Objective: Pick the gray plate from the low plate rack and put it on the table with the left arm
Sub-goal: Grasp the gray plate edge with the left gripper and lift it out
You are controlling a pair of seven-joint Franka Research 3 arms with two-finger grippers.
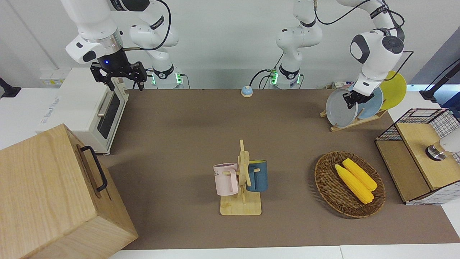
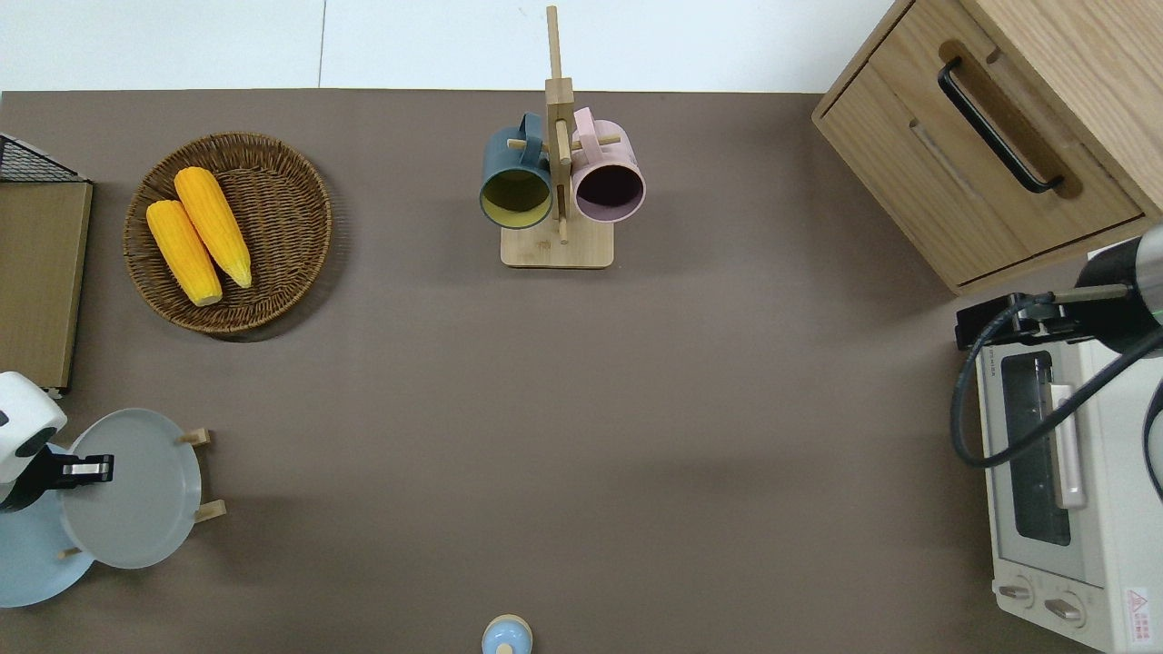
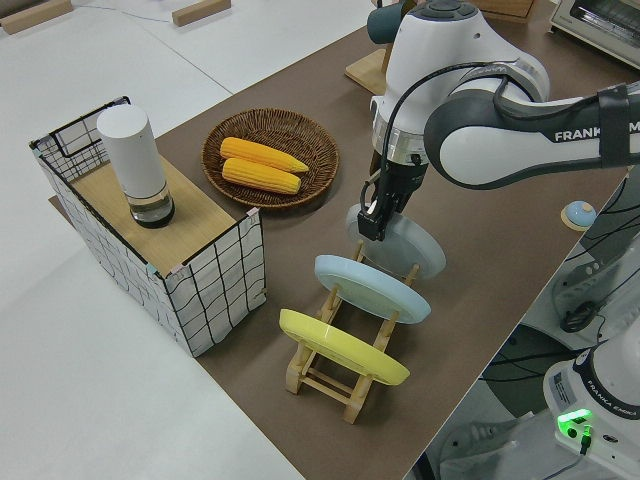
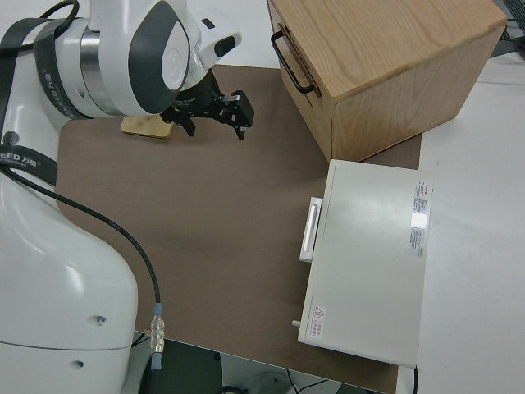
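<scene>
Wide brown tabletop (image 1: 187, 144) with white edges, under two white arms. On the low plate rack (image 3: 345, 375), at the left arm's end: three plates standing on edge, gray plate (image 3: 405, 245), light-blue plate (image 3: 370, 288), yellow plate (image 3: 340, 348). Seen clearly only from the left side: left tool (image 3: 374, 214) at the top rim of the gray plate, fingers closed on that rim, plate still in its slot. From overhead (image 2: 136, 490), just a tilted gray disc with the left tool (image 2: 86, 469) over its edge. From the front (image 1: 340, 108), gray plate at the rack end nearest the tabletop's middle. Right arm parked, right tool (image 1: 120, 75) with fingers spread apart. Also there: two mugs on one mug tree (image 1: 243, 180), two corn cobs in one basket (image 1: 350, 183).
</scene>
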